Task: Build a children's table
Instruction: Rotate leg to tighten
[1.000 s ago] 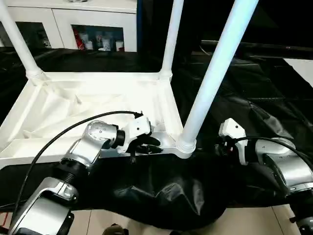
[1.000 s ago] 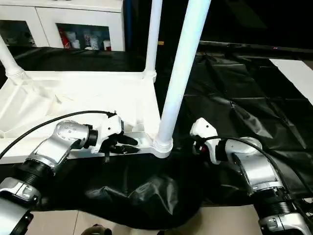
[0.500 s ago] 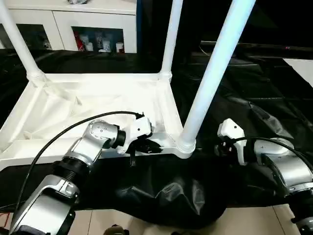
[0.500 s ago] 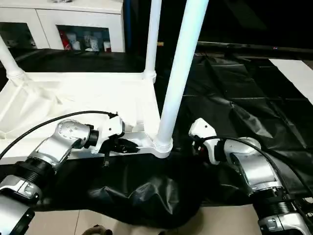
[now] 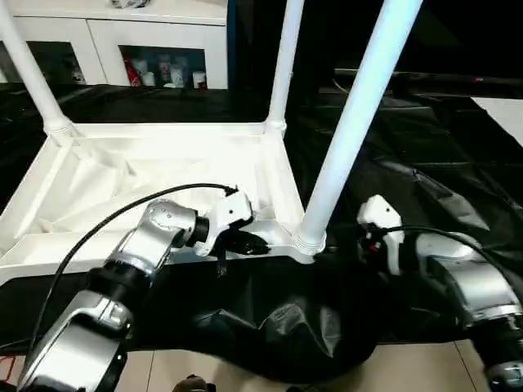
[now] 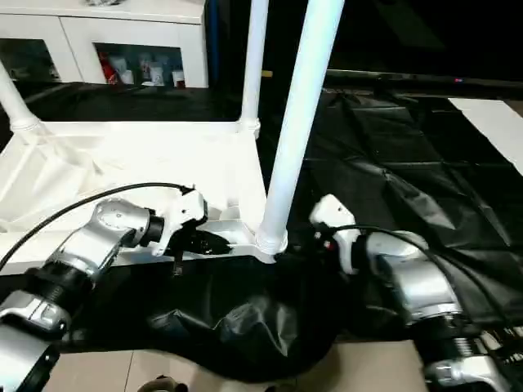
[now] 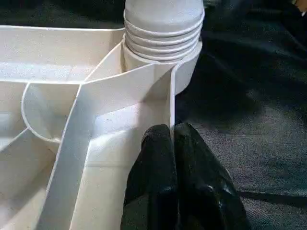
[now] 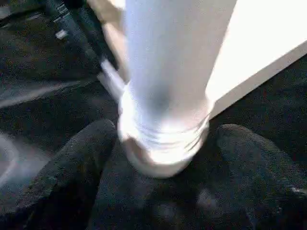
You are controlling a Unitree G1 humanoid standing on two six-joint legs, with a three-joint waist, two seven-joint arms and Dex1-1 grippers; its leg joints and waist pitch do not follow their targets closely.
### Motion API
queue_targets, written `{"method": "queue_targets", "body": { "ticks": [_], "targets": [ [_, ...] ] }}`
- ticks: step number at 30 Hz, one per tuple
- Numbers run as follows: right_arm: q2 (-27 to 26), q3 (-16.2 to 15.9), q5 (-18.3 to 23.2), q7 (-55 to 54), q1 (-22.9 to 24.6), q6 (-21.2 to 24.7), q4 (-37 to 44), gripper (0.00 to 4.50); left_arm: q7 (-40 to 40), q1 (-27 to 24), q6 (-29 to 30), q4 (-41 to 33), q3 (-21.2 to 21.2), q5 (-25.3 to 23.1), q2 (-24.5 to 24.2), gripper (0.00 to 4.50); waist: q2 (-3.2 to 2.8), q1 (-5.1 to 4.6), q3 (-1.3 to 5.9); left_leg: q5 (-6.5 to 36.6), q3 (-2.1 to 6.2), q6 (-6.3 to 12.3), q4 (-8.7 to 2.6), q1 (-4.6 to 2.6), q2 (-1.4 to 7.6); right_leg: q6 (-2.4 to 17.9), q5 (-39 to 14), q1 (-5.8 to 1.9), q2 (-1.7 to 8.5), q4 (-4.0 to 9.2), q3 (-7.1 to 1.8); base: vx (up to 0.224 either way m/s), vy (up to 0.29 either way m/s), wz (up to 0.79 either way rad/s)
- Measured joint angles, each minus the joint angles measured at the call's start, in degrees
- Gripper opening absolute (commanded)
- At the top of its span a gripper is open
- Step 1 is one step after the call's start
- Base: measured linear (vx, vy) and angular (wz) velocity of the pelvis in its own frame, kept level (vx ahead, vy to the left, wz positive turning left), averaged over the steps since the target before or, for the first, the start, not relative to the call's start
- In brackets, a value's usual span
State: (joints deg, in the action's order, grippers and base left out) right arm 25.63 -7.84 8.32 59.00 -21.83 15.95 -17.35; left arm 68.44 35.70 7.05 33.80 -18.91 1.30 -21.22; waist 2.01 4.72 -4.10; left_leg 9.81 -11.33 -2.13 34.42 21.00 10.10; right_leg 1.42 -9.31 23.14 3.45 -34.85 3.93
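A black sheet (image 5: 425, 188) covers the work table, with open room on the right of the work and a cabinet (image 5: 122, 37) close behind; no writing on its contents can be read. The tabletop (image 5: 155, 175) lies upside down on the sheet, ribbed underside up, its long axis running left to right. Three legs stand upright in corner sockets: far left (image 5: 29, 69), far right (image 5: 284, 61), near right (image 5: 355, 122). The left tool (image 7: 175, 158), fingers pressed together, rests on the near rim beside the near-right socket (image 7: 163, 52). The right tool (image 8: 163, 158) stands wide, one finger (image 8: 72, 167) each side of that leg's base, apart from it.
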Motion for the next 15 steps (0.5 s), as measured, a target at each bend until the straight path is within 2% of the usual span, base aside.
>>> {"method": "queue_targets", "body": {
  "ticks": [7, 10, 12, 13, 15],
  "targets": [
    [-4.48, -0.76, -0.52, -2.37, -3.69, -2.34, -4.36, 3.99, -0.73, -1.55, 0.44, -2.95, -0.02, -0.14, -0.26, 0.00, -0.01, 0.19, 0.01, 0.02, 0.00, 0.01, -0.11, 0.06, -0.01, 0.00, 0.00, 0.05, 0.00, 0.02, 0.00, 0.000, 0.000, 0.00],
    [-4.70, -1.51, -0.75, -2.37, -4.56, -3.98, -6.15, 3.67, -1.03, -1.95, 0.71, -3.68, 0.09, -0.13, -0.57, 0.00, 0.03, 0.01, -0.01, 0.02, -0.02, 0.01, -0.11, 0.06, -0.01, 0.00, 0.00, 0.06, 0.00, 0.03, -0.01, 0.000, 0.000, 0.00],
    [-5.02, -1.77, -1.05, -2.23, -4.90, -5.13, -6.95, 3.67, -1.49, -2.15, 0.93, -3.94, 0.22, -0.13, -0.67, 0.00, 0.06, -0.27, -0.02, 0.01, -0.02, 0.00, -0.10, 0.04, -0.01, 0.00, 0.00, 0.05, 0.00, 0.03, -0.01, 0.000, 0.000, 0.00],
    [-5.30, -1.77, -1.15, -2.23, -5.10, -5.42, -7.55, 3.42, -1.66, -2.22, 1.02, -4.03, 0.27, -0.13, -0.71, 0.00, 0.06, -0.41, -0.02, 0.01, -0.02, 0.00, -0.10, 0.03, 0.00, 0.00, 0.00, 0.05, 0.00, 0.02, 0.00, 0.000, 0.000, 0.00],
    [-5.44, -1.77, -1.19, -2.24, -5.34, -5.65, -8.19, 3.31, -1.83, -2.43, 1.29, -4.42, 0.28, -0.13, -0.74, 0.00, 0.06, -0.60, -0.02, 0.01, -0.02, 0.00, -0.10, 0.03, 0.00, 0.00, 0.00, 0.05, 0.00, 0.02, -0.01, 0.000, 0.000, 0.00]
  ]
}}
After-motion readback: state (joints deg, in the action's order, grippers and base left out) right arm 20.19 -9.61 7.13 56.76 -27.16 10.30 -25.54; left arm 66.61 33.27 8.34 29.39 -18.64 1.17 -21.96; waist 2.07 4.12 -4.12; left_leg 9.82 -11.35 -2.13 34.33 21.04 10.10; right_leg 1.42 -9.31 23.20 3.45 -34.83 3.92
